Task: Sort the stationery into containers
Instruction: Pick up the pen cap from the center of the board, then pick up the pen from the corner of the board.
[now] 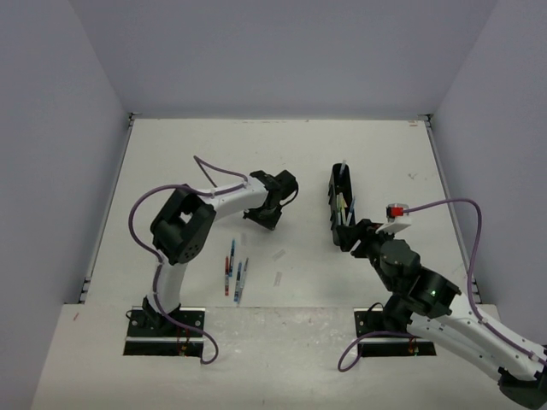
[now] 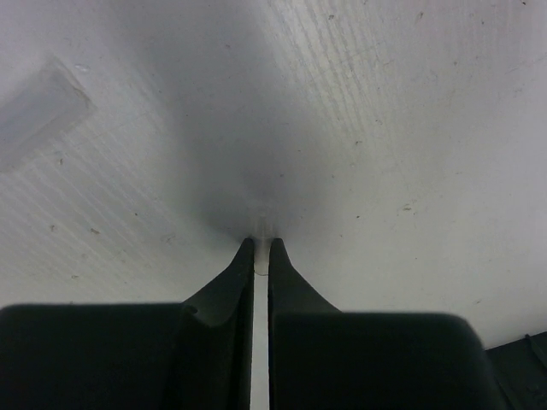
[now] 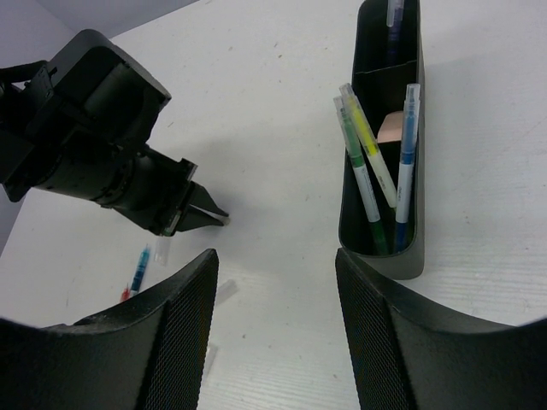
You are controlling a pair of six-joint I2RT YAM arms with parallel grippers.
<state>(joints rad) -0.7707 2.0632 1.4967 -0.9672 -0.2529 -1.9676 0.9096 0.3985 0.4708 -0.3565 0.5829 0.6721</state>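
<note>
The loose pens (image 1: 235, 270) lay lengthwise, near-to-far, just base-ward of the nearer left end effector (image 2: 261, 246), its jaws pinched together on the tabletop (image 1: 385, 154) around a small clear strip, while the right end effector (image 3: 275, 256) hung half-open beside the tray (image 3: 385, 260).

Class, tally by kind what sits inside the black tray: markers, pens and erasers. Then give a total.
yellow-green markers: 2
pens: 2
eraser: 1
Total in the tray: 5
</note>
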